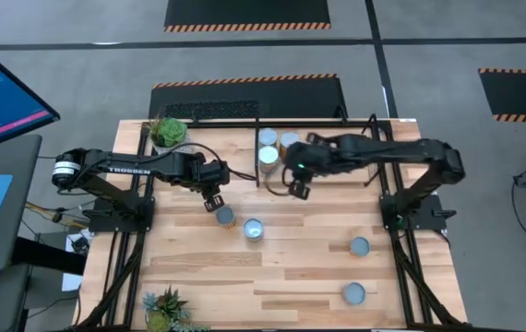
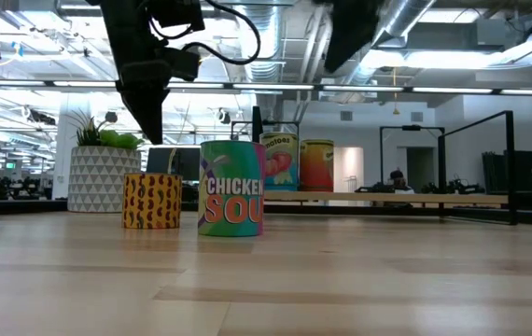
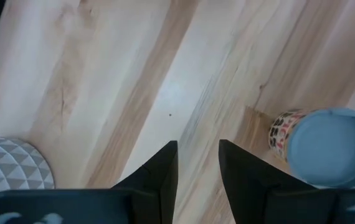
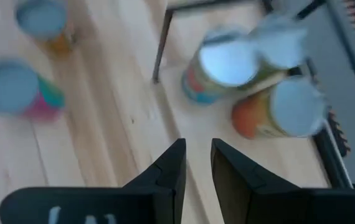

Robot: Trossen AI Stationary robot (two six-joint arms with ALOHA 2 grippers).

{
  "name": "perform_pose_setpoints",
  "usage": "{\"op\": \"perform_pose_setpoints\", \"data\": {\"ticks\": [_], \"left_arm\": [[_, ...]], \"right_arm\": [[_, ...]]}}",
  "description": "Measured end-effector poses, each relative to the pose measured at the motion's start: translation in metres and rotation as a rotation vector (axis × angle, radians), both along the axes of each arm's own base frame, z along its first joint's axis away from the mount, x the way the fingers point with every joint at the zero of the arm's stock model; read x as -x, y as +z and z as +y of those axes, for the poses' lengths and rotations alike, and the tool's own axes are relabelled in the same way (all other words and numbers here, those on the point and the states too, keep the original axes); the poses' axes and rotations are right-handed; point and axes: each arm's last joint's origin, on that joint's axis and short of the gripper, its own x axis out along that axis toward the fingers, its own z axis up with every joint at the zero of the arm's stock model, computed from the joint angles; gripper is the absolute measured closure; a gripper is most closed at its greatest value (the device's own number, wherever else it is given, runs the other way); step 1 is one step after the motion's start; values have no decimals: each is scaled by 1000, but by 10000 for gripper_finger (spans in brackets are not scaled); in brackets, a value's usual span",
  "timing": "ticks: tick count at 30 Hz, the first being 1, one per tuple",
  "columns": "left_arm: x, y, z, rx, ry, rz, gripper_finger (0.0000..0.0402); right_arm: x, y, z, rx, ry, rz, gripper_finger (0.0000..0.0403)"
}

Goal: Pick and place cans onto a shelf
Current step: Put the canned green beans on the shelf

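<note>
Three cans stand upright on the light wood shelf at its left end; they also show in the right wrist view. Several more cans stand on the table: a yellow-and-black patterned one, a green soup can, and two at the near right. My left gripper hangs just above and left of the patterned can, empty, with a narrow gap between its fingers. My right gripper hovers over the table near the shelf's left front corner, empty, its fingers slightly apart.
A potted plant in a white patterned pot stands at the table's far left, close to my left arm, and another plant at the near left corner. Thin black rods bound the shelf. Bare wood lies in the middle and near part of the table.
</note>
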Motion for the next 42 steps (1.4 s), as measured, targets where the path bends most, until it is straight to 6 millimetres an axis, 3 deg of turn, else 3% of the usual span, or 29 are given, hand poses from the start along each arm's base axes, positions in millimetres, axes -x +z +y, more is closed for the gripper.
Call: {"op": "perform_pose_setpoints", "data": {"ticks": [4,9,14,19,23,29,34,42], "left_arm": [[1,0,0,-1,0,14,297],[1,0,0,-7,-18,12,297],[0,0,1,-13,-33,10,297],[-1,1,3,-36,-8,-7,297],[-4,2,6,-43,5,-37,297],[-3,2,14,-52,38,-46,297],[-1,2,25,-67,61,-36,297],[2,2,36,-67,105,-34,297]], "right_arm": [[-20,-26,-19,-44,104,88,305],[-24,-44,-40,-147,124,170,305],[-14,-43,-50,-194,103,213,305],[-11,-40,-56,-175,196,221,305],[-8,-39,-72,-225,270,181,305],[-1,-39,-95,-250,219,155,305],[-4,-38,-100,-194,285,130,305],[-10,-53,-113,-191,311,169,305]]}}
